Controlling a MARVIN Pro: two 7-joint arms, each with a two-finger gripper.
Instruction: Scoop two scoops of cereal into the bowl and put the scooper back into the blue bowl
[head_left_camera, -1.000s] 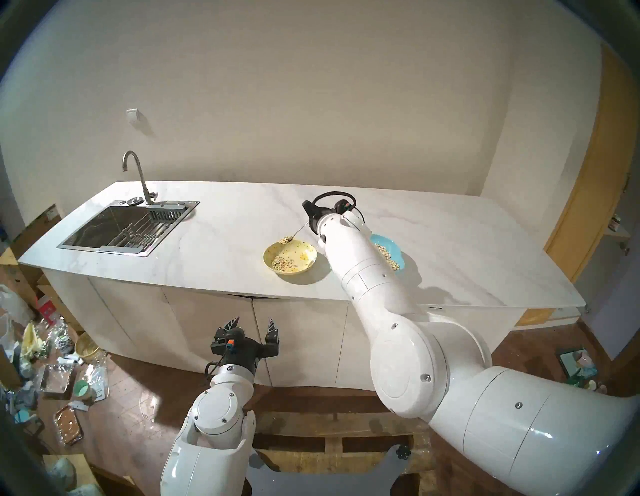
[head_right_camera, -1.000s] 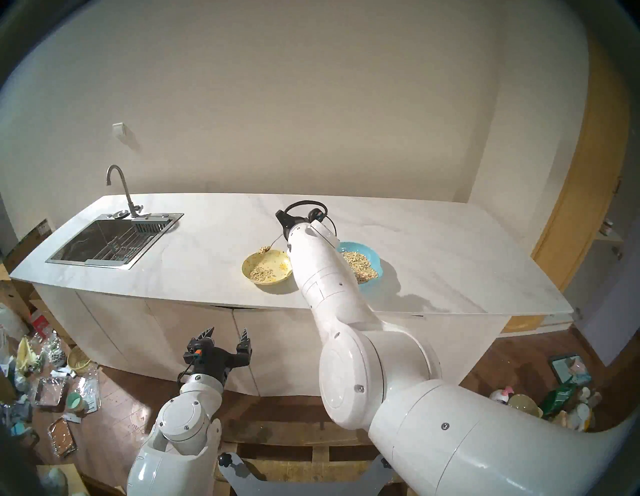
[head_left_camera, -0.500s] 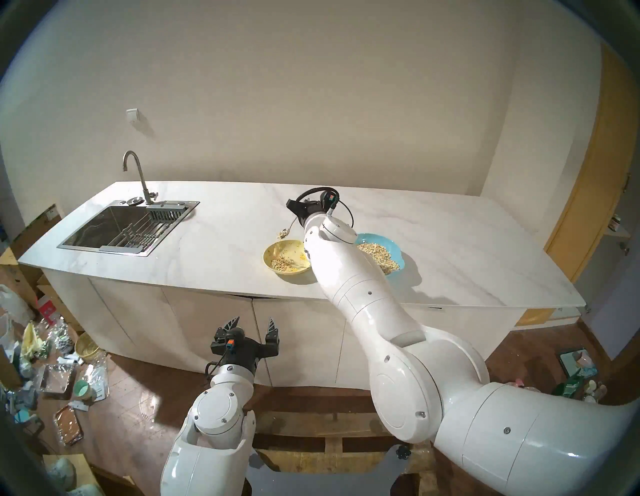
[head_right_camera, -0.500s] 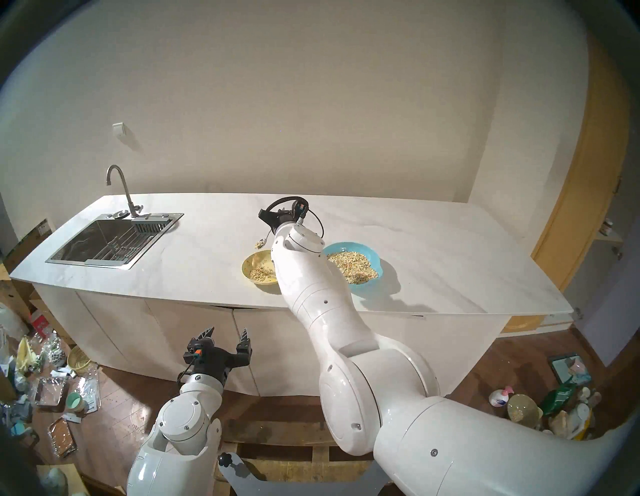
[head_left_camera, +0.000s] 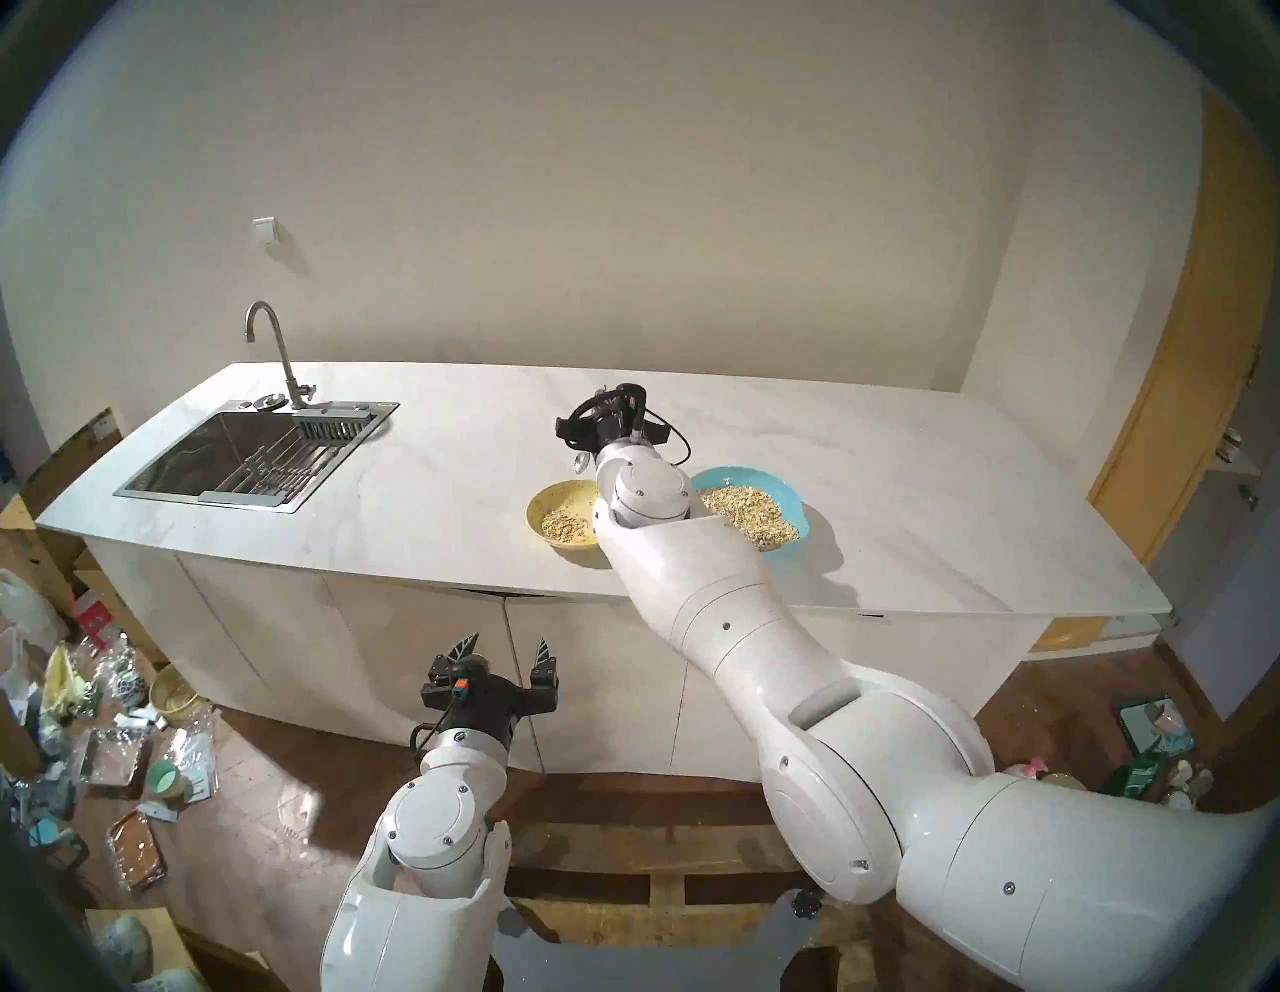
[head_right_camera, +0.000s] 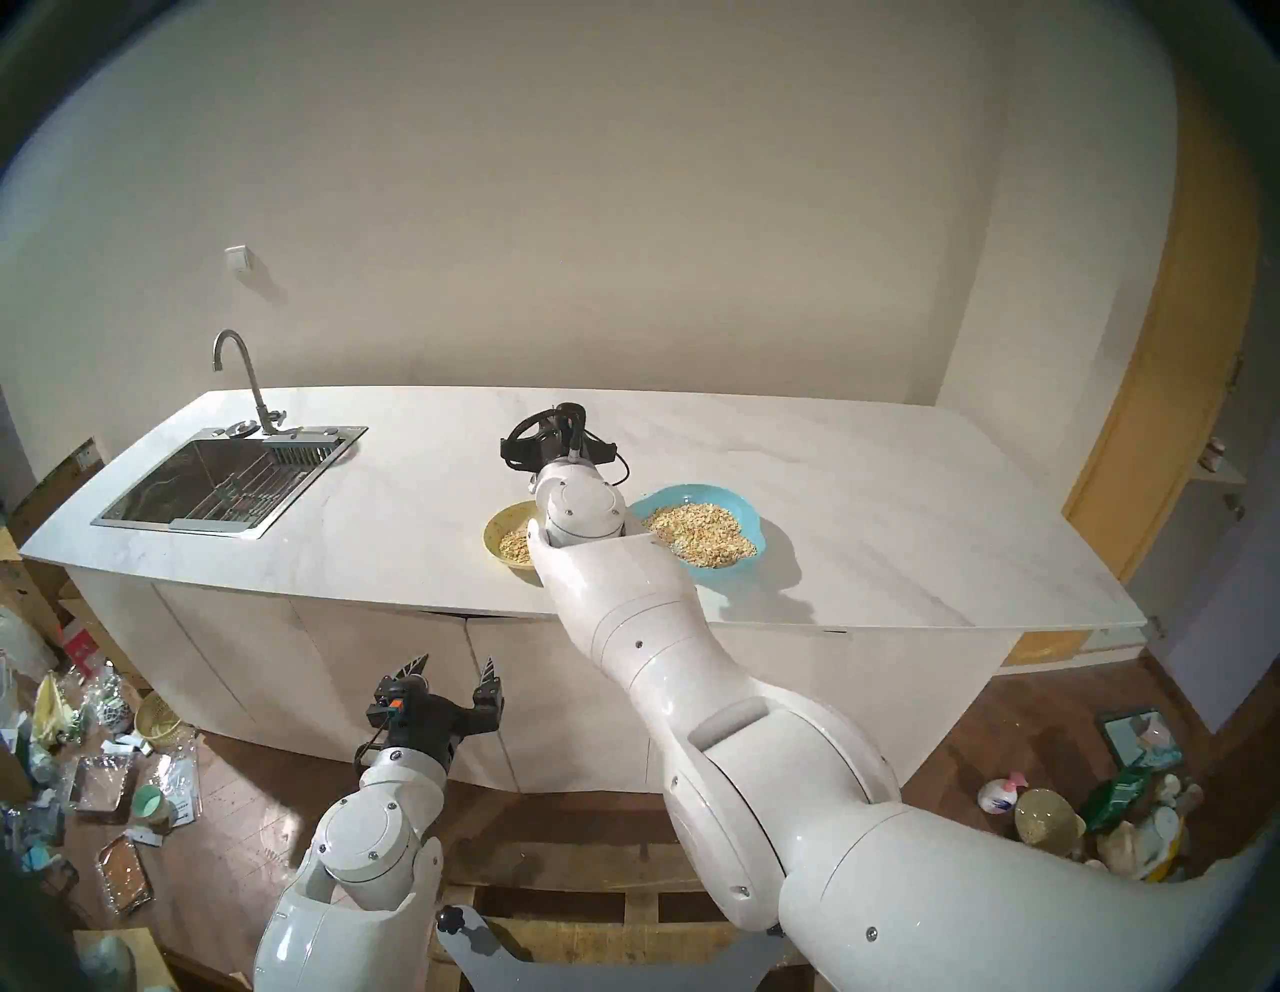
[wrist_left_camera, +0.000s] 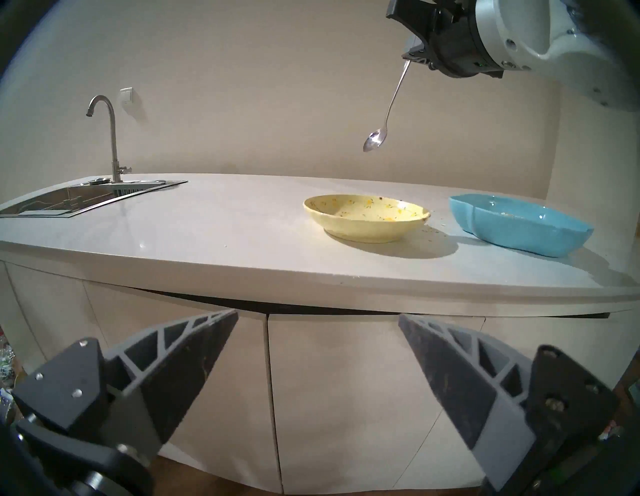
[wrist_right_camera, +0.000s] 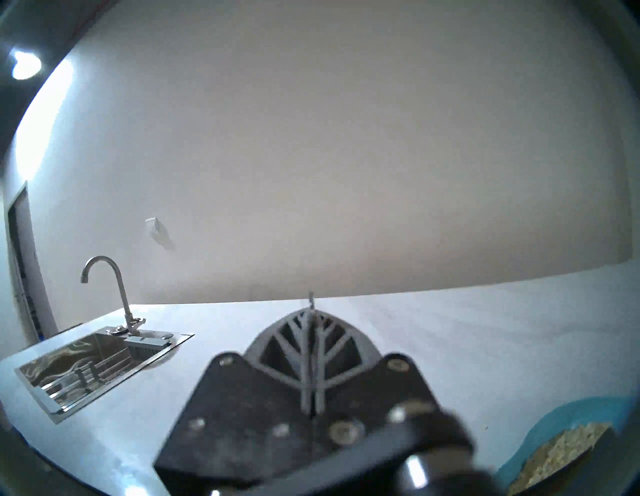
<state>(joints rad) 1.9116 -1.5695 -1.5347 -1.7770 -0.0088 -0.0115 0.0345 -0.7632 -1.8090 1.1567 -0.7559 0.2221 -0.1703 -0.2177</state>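
Note:
My right gripper (wrist_left_camera: 410, 58) is shut on the handle end of the scooper (wrist_left_camera: 375, 138), a slim silver spoon. The spoon hangs bowl-down and empty, high above the counter behind the bowl (wrist_left_camera: 367, 214). That yellow bowl (head_left_camera: 558, 493) holds a small heap of cereal (head_left_camera: 562, 526), and my right forearm covers its right side. To its right the blue bowl (head_left_camera: 762, 479) holds a large heap of cereal (head_left_camera: 751, 519). In the right wrist view the fingers (wrist_right_camera: 304, 332) are pressed together. My left gripper (head_left_camera: 509, 648) hangs open and empty below the counter front.
A steel sink (head_left_camera: 235, 457) with a faucet (head_left_camera: 277, 346) is set in the counter's left end. A few flakes (wrist_left_camera: 433, 230) lie on the counter between the bowls. Clutter (head_left_camera: 104, 727) covers the floor at the left, and more lies at the right (head_right_camera: 1108, 796).
My right wrist swung left and turned, tipping the spoon from level to hanging down. The cereal it carried is gone from it. The left arm stayed still.

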